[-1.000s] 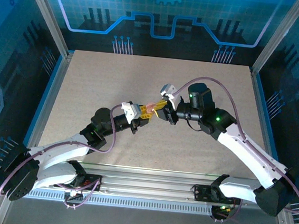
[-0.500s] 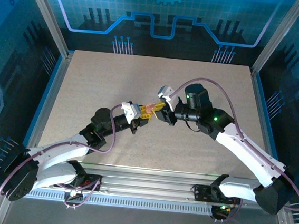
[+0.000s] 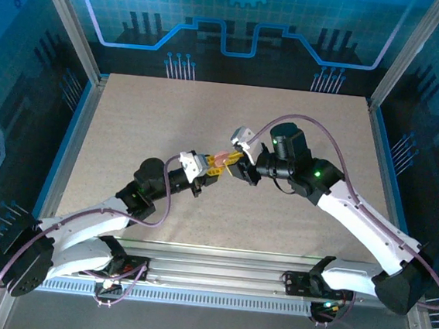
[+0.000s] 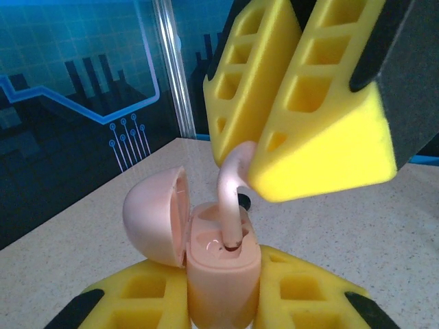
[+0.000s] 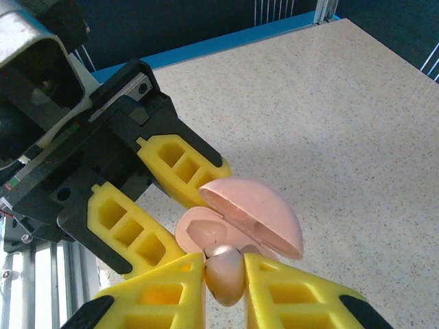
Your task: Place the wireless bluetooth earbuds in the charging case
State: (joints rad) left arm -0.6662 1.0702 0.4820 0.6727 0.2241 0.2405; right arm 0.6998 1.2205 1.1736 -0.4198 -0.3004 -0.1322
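My left gripper (image 4: 223, 296) is shut on the body of the pale pink charging case (image 4: 223, 271), held upright with its domed lid (image 4: 156, 216) swung open to the left. My right gripper (image 5: 225, 282) is shut on a pale pink earbud (image 5: 225, 273). Its curved stem (image 4: 230, 205) points down, with the tip resting in the case's right slot (image 4: 233, 245). The case's left slot (image 5: 208, 233) is empty. In the top view both grippers (image 3: 214, 166) (image 3: 235, 163) meet fingertip to fingertip above the table's middle. The black earbuds are out of view.
A small dark bit (image 4: 243, 201) lies on the speckled beige table (image 3: 131, 117) just behind the case; I cannot tell what it is. Metal frame posts (image 3: 69, 33) and blue panels wall the table on three sides.
The right gripper has moved slightly down with the earbud. The left arm has barely moved.
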